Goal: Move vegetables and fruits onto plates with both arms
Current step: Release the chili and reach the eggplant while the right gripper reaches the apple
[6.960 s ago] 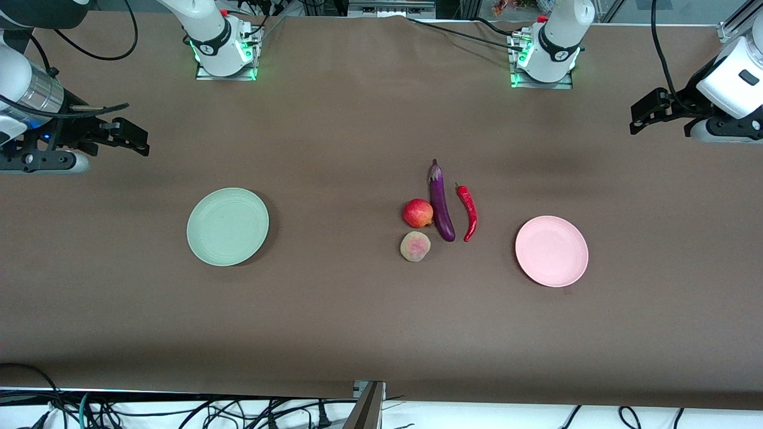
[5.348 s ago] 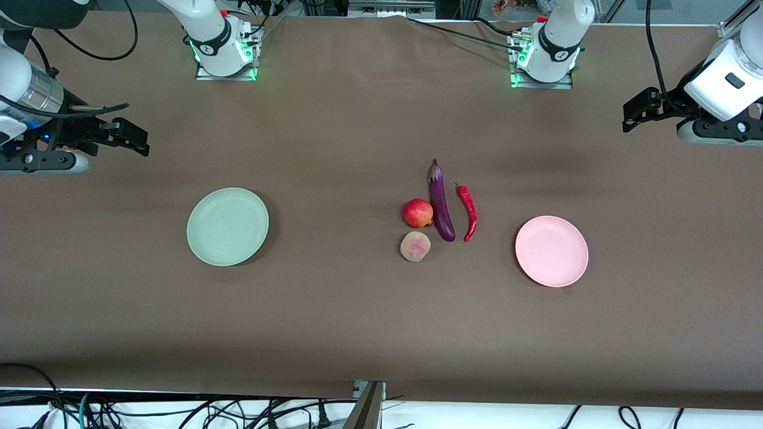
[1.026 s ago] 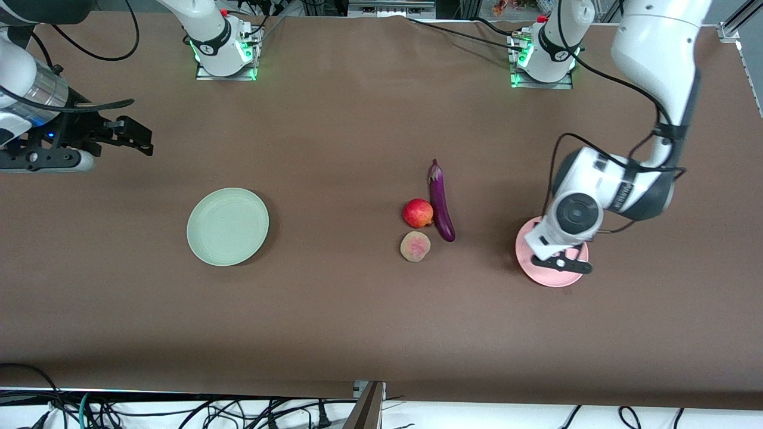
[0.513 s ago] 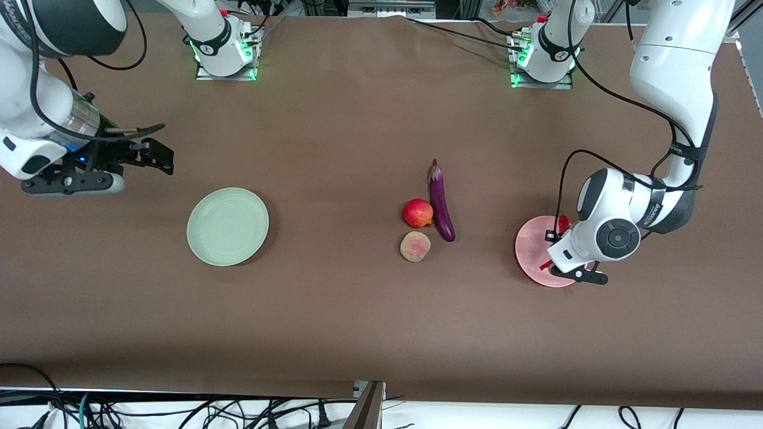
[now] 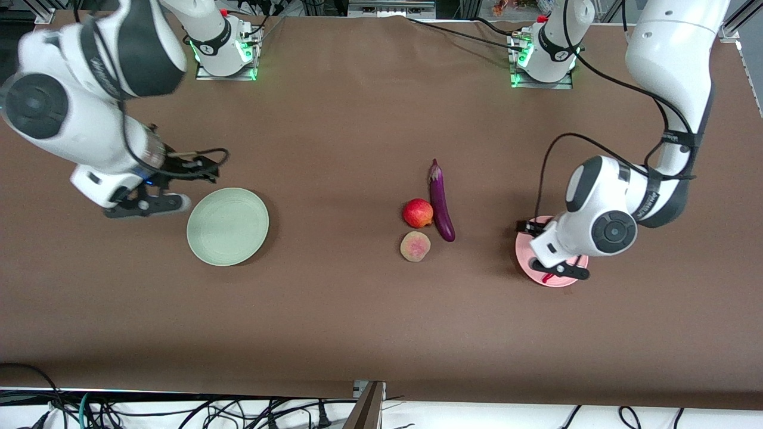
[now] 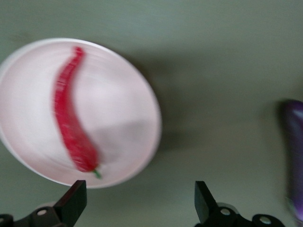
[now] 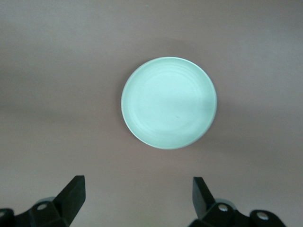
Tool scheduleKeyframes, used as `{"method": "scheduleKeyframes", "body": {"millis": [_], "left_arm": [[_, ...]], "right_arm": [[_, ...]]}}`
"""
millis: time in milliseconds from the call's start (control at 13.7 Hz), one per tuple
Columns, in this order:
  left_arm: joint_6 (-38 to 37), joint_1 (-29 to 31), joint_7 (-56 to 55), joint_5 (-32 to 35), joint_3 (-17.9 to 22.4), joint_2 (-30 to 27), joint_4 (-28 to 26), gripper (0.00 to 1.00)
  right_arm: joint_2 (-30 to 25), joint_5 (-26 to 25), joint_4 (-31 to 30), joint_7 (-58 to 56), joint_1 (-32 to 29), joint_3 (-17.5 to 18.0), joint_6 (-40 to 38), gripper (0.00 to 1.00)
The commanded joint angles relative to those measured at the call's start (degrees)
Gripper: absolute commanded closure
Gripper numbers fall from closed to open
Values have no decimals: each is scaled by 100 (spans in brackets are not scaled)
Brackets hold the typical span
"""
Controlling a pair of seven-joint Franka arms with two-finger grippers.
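**Spotter:** Green plate (image 5: 227,226) first, at the right arm's end of the table. Your right gripper (image 5: 173,179) hangs high above the table, jaws spread wide and empty, as the right wrist view shows with the green plate (image 7: 169,102) bare between the fingertips. That arm is bent, its elbow high over the table edge.

**Operator:** What worries you there?

**Spotter:** You have a long reach to the fruit. If you sweep low, a finger could clip the plate and slide it.

**Operator:** And the middle?

**Spotter:** The pomegranate (image 5: 418,213), peach (image 5: 415,246) and eggplant (image 5: 441,201) sit packed together, the pomegranate touching the eggplant, the peach nearest the front camera. Open jaws coming down on one could nudge its neighbour; round fruit rolls.

**Operator:** Then the left arm?

**Spotter:** Your left gripper (image 5: 551,250) hovers over the pink plate (image 5: 524,250), wrist folded down under the forearm. In the left wrist view the jaws stand apart and empty, and the chili (image 6: 71,127) lies on the pink plate (image 6: 128,104). That view is smeared, so I'd guess, not swear, that the chili is lying fully inside the rim. Lift straight, or a fingertip could catch the rim and tip the plate.
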Motion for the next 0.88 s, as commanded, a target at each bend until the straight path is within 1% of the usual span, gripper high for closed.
{"method": "scheduleKeyframes", "body": {"millis": [0,147,220,293,366,440,586,659,806], "left_arm": [[-20,-15,-274,-438,-387,-119,-372,0],[234,-24,-407,-544,-721,-110,-653,0],[409,-33,-408,-553,-853,-93,-881,0],[690,-33,-495,-553,-1124,-127,-1188,0],[1075,-24,-774,-501,-1283,-171,-1504,0],[1523,-33,-881,-501,-1294,-172,-1742,0],[2385,-356,-1004,-501,-1276,-49,-2095,0],[2571,-480,-1240,-466,-1276,4,-2192,0],[2731,-604,-1461,-378,-1241,100,-2263,0]], "right_arm": [[604,174,175,1229,513,-15,623,0],[1053,472,236,1918,908,-23,1483,0],[1299,622,393,2208,1032,-15,1801,0],[1536,754,586,2507,1155,-14,1926,0],[1773,807,832,2867,1322,-14,2014,0],[2002,799,1078,3375,1558,-23,2093,0],[2346,746,1299,4211,1954,-41,2496,0],[2408,720,1291,4415,2052,-50,2638,0],[2426,658,1291,4426,2070,-50,2657,0]]}}
